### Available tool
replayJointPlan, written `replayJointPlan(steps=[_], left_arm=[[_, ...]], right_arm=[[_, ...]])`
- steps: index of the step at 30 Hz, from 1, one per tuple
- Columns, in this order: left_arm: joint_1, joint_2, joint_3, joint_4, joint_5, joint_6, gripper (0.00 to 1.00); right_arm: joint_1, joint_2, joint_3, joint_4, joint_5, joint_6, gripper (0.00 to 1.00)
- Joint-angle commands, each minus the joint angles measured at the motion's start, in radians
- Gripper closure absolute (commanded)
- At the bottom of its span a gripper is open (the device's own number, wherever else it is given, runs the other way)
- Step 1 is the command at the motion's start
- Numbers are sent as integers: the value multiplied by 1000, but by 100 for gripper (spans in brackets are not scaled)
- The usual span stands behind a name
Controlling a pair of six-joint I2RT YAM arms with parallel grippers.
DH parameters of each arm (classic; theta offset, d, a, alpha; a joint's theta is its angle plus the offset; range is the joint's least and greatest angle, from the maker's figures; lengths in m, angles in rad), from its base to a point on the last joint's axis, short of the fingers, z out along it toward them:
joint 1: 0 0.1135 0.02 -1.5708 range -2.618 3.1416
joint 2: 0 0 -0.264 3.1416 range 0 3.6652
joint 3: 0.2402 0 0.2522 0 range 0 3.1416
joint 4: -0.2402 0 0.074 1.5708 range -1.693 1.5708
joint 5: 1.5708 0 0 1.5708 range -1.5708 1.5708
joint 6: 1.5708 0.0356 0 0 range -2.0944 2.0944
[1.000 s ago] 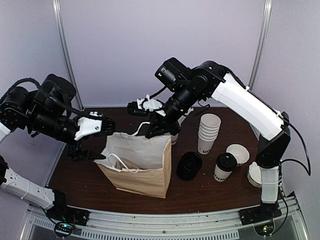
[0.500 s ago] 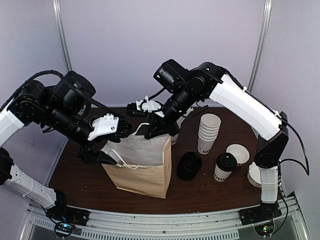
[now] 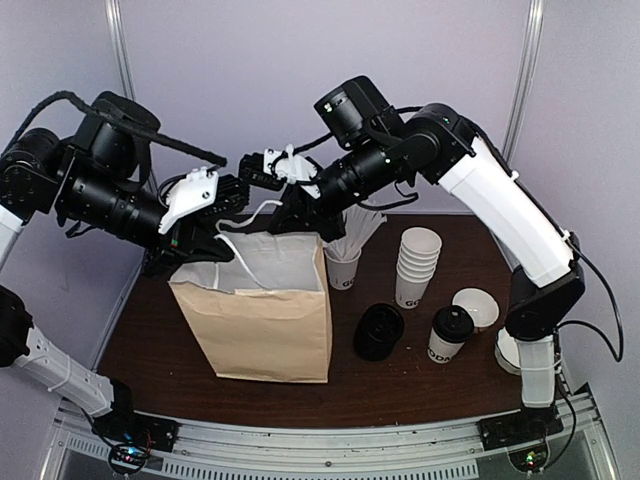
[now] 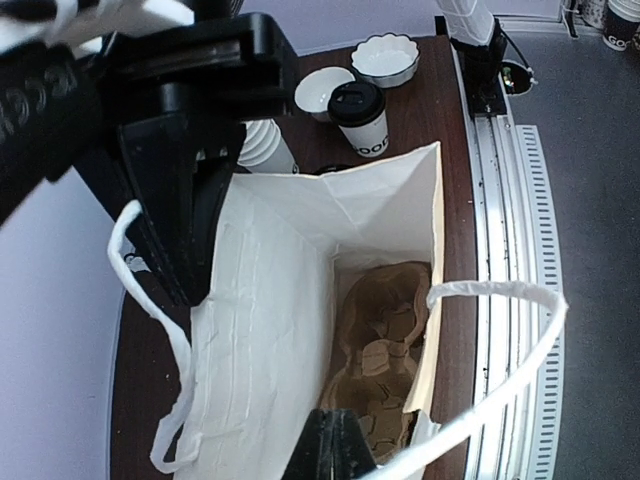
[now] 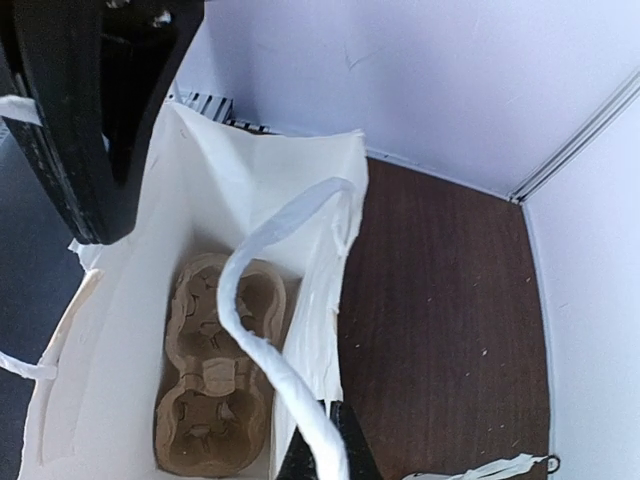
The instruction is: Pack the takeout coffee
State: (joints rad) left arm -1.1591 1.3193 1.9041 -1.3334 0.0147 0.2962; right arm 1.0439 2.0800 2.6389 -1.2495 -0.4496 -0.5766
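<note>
Up comes the bag (image 3: 255, 310), standing square; left fingers (image 4: 335, 450) have pinched its rim, right fingers (image 5: 352, 455) clamp the far edge. Coffee (image 3: 450, 335) waits on the table (image 3: 420, 385), rightward. We should keep that mouth wide.

An open paper bag (image 5: 250, 190) is seen from above, its white inside spread wide. A brown cardboard cup carrier (image 5: 215, 390) is laid flat on its bottom. The right rim, where a white handle (image 5: 270, 240) loops up, is pinched by the right gripper (image 5: 325, 455). The left gripper (image 5: 80, 120) is seen at the left rim. Dark table (image 5: 440, 300) is shown beside the bag.
</note>
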Motion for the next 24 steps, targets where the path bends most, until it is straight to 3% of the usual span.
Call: replayJointPlan(steps=[1,8,9,10,11,15,17,20,24], left_arm=[[3,3,31,-1,-44,-12,100],[4,11,38,6,-64,0,100],[3,6,24,11,-75,-3,91],[3,-1,-6,21,-94,-10,74],[4,-16,-32,35,-125,-22,67],[3,-98,-118,157,-173,-50,46],[4,-135,-127,204,-218,-46,38],[3,-200,-137,256,-285,-29,34],[3,-278,-256,400,-456,26,18]], right_arm=[[7,27,81,73,77,3,100],[7,36,78,68,73,-1,100],[6,39,69,60,77,-9,92],[6,40,59,52,88,-18,77],[-1,42,47,45,98,-21,64],[-80,36,36,26,25,-5,44],[-100,17,37,18,20,-14,29],[-111,-32,19,-12,10,-53,25],[-127,-103,-36,-9,-19,-73,25]])
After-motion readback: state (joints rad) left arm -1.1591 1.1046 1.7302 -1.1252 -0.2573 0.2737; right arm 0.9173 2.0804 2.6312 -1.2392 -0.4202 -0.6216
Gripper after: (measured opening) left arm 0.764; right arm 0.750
